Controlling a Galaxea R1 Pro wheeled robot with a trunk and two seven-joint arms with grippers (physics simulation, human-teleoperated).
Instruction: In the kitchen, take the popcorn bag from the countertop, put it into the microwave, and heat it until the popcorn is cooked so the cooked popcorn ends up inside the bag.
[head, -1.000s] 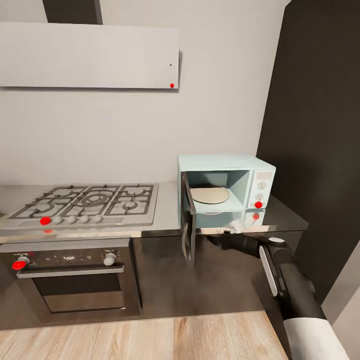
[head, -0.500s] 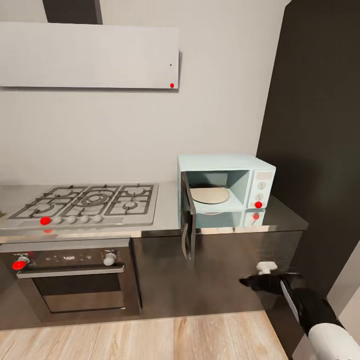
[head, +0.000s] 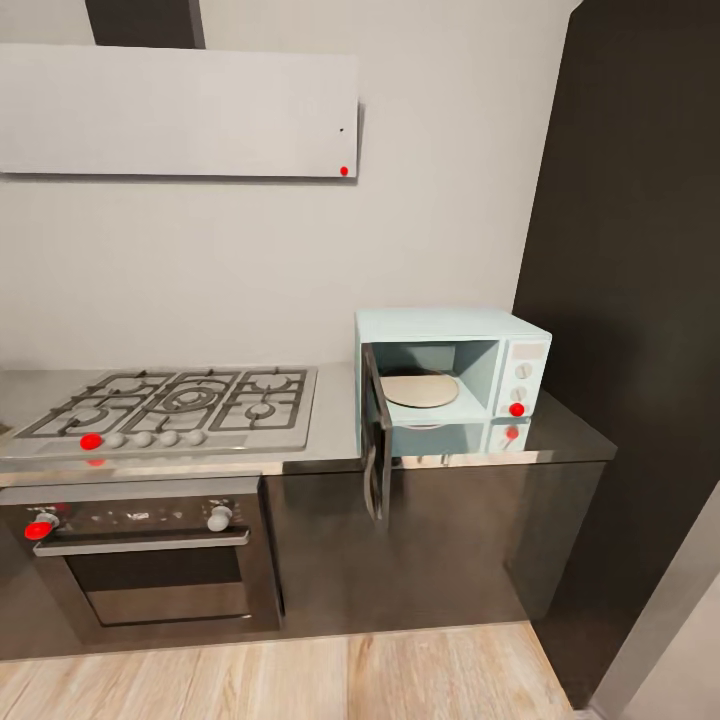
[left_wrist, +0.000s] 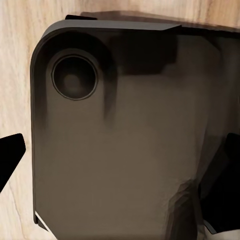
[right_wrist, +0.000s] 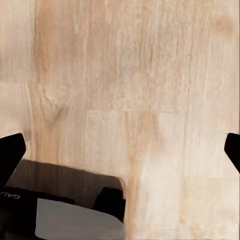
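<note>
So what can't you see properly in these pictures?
- The mint-blue microwave: in the head view its open dark door stands edge-on, so the glass face is hidden.
- Its round knobs: too small to read.
- The left hand and right hand: in the wrist views only dark fingertips peek in at the edges.

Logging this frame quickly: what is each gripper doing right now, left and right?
Left gripper: open, holding nothing, fingertips spread over the robot's dark base.
Right gripper: open, holding nothing, pointed down at the wooden floor.
</note>
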